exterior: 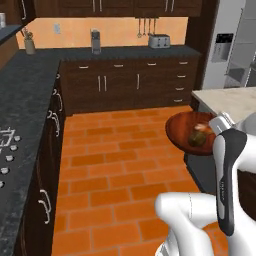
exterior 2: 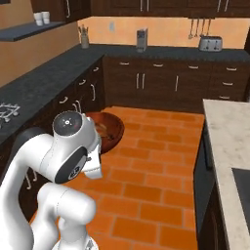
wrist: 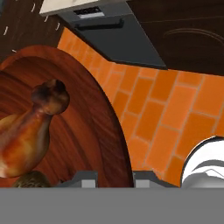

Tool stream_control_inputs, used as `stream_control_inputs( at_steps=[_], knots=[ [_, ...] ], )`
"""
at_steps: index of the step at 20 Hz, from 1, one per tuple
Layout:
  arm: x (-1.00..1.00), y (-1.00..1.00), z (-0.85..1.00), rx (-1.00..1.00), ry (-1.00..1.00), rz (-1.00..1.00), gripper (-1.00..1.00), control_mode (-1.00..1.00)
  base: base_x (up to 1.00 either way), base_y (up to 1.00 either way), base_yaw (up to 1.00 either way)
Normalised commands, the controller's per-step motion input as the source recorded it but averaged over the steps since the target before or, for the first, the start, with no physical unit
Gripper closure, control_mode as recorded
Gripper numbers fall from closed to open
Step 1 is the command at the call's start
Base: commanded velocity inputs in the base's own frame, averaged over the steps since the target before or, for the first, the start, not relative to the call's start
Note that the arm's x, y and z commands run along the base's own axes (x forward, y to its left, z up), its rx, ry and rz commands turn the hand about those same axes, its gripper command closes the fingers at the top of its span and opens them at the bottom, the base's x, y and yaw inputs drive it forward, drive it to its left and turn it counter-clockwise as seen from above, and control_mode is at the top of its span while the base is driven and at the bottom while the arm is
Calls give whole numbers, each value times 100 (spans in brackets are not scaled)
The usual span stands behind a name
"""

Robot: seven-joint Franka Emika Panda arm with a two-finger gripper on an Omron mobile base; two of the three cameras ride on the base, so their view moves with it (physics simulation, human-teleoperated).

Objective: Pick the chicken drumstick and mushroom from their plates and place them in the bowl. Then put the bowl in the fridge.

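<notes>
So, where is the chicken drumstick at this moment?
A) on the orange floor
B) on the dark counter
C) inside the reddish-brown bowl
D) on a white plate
C: in the hand view the chicken drumstick lies inside the reddish-brown bowl, which the arm carries above the tiled floor.

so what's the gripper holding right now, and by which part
The bowl, gripped at its rim, up over the floor with the chicken drumstick inside. The gripper straddles the rim edge.

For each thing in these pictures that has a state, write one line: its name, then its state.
Bowl: held in the air above the tile floor, carrying food.
Drumstick: lying inside the bowl.
Mushroom: in the bowl, beside the drumstick.
Gripper: shut on the bowl's rim.
Fridge: dispenser door shut.
</notes>
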Motion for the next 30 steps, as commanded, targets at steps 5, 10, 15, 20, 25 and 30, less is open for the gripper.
stream_control_inputs(
  at_steps=[5, 10, 15, 20, 25, 30],
  knots=[
    [0, 0, 0, 0, 0, 0, 100, 100, 100, 11, -18],
    [0, 0, 0, 0, 0, 0, 100, 100, 100, 17, -19],
    [0, 0, 0, 0, 0, 0, 100, 100, 100, 16, -27],
    [0, 0, 0, 0, 0, 0, 100, 100, 100, 63, -37],
    [0, 0, 0, 0, 0, 0, 100, 100, 100, 77, -40],
    [0, 0, 0, 0, 0, 0, 100, 100, 100, 27, -37]
  ],
)
